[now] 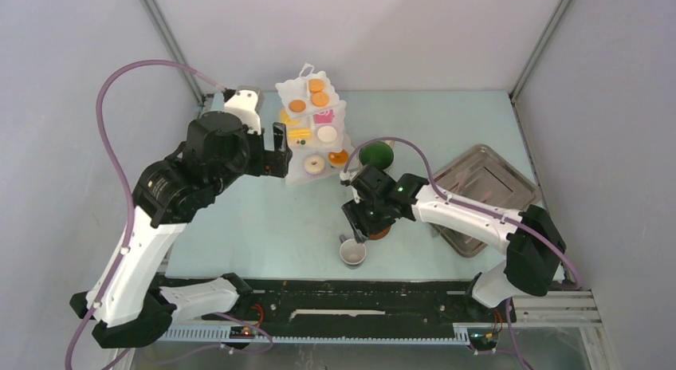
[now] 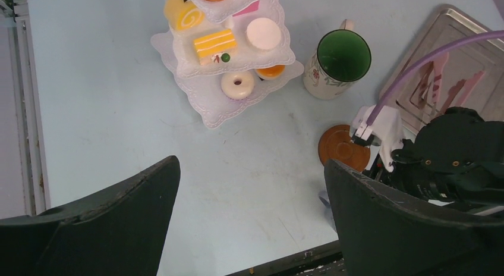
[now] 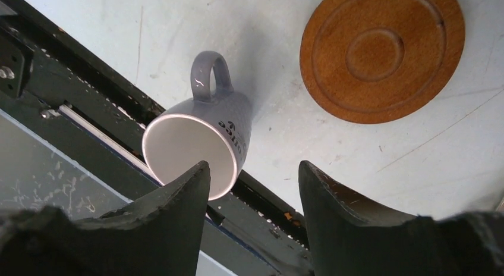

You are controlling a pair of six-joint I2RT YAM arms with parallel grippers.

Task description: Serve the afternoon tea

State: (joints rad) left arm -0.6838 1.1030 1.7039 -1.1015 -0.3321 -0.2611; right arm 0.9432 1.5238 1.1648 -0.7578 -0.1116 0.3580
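My left gripper (image 2: 251,166) hangs released and empty just left of the white three-tier scalloped stand (image 2: 208,109), probably parked clear. Further right, my right gripper (image 3: 254,169) gapes empty over the white handled cup (image 3: 196,139), which stands upright on the near side of the round brown saucer (image 3: 380,53), not on it.

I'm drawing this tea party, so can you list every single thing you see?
stand: one, white, three tiers, at the back
pastries: about nine, orange, yellow, pink, white, on the stand
mug: one, green inside, right of the stand
saucer: one, brown, bare, in the middle
cup: one, white, near edge, beside the saucer
tray: one, grey metal, right side
tongs: one pair, pinkish, in the tray
table: one, pale blue
left gripper: one, black, open, empty
right gripper: one, black, open, above the cup
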